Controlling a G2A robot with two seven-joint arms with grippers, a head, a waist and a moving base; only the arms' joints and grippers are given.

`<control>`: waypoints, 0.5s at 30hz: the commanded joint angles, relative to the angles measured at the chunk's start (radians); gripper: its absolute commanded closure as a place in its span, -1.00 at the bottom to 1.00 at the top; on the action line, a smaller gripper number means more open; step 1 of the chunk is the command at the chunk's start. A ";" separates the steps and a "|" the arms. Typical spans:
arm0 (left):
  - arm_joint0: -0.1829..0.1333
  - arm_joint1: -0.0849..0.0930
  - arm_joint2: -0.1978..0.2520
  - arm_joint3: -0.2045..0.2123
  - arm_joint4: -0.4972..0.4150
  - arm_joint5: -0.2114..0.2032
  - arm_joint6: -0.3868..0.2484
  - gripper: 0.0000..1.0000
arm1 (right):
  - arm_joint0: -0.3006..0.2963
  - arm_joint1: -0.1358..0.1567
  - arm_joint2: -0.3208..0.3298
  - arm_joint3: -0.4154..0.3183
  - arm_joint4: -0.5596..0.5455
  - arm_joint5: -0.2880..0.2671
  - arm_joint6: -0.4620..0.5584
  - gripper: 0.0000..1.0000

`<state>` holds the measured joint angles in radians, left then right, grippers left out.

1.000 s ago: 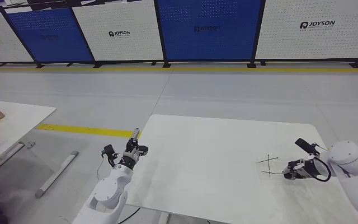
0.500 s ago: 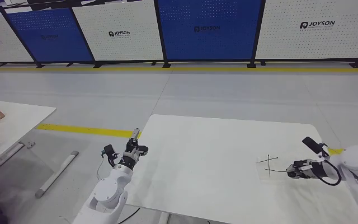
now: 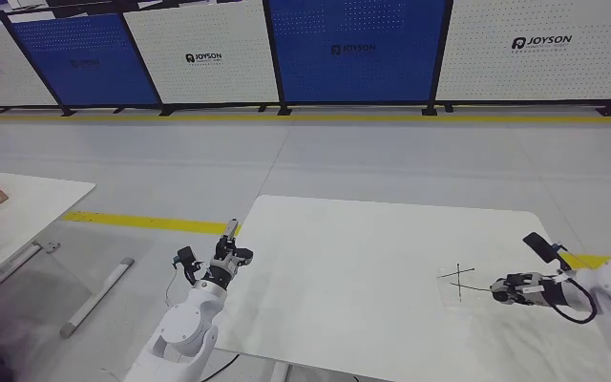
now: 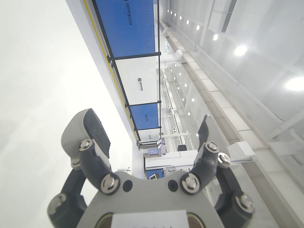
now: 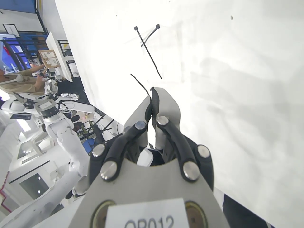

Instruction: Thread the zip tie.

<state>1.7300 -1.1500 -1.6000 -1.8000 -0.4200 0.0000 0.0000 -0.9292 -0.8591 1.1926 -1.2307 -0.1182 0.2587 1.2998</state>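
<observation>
Right gripper (image 5: pixel 151 90) is clenched on one end of a thin black plastic zip tie (image 5: pixel 139 82), whose free end reaches out over the white rectangular table (image 3: pixel 363 286). Just beyond lie two more black zip ties (image 5: pixel 149 52), crossed. Left gripper (image 4: pixel 147 119) sits released, fingers spread, at the table's left edge

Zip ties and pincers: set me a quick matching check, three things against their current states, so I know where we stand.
Things:
1. left pincer
2. right pincer
3. crossed zip ties

States:
A. lying loose on the white table, just ahead of the right arm
B. open, holding nothing, by the table's left edge
C. shut on a black zip tie, its thin tail sticking out past the fingertips

Pairs: 1-B, 2-C, 3-A
</observation>
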 commanded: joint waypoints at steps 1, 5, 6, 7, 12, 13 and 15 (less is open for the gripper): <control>0.000 0.000 0.000 0.000 0.000 0.000 0.000 -1.00 | 0.000 0.000 0.000 0.000 0.000 0.000 0.000 1.00; 0.000 0.000 0.000 0.000 0.000 0.000 0.000 -1.00 | 0.000 0.000 0.000 0.000 0.000 0.000 0.000 1.00; 0.000 0.000 0.000 0.000 0.000 0.000 0.000 -1.00 | 0.000 0.000 0.000 0.000 0.000 0.000 0.000 1.00; 0.000 0.000 0.000 0.000 0.000 0.000 0.000 -1.00 | 0.000 0.000 0.000 0.000 0.000 0.000 0.000 1.00; 0.000 0.000 0.000 0.000 0.000 0.000 0.000 -1.00 | 0.000 0.000 0.000 0.000 0.000 0.000 0.000 1.00; 0.000 0.000 0.000 0.000 0.000 0.000 0.000 -1.00 | -0.006 -0.001 -0.001 -0.004 0.001 -0.007 -0.017 1.00; 0.000 0.000 0.000 0.000 0.000 0.000 0.000 -1.00 | -0.022 -0.003 -0.002 -0.019 0.029 -0.050 -0.039 1.00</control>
<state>1.7300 -1.1500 -1.6000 -1.8000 -0.4200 0.0000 0.0000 -0.9435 -0.8616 1.1900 -1.2442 -0.1046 0.2324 1.2756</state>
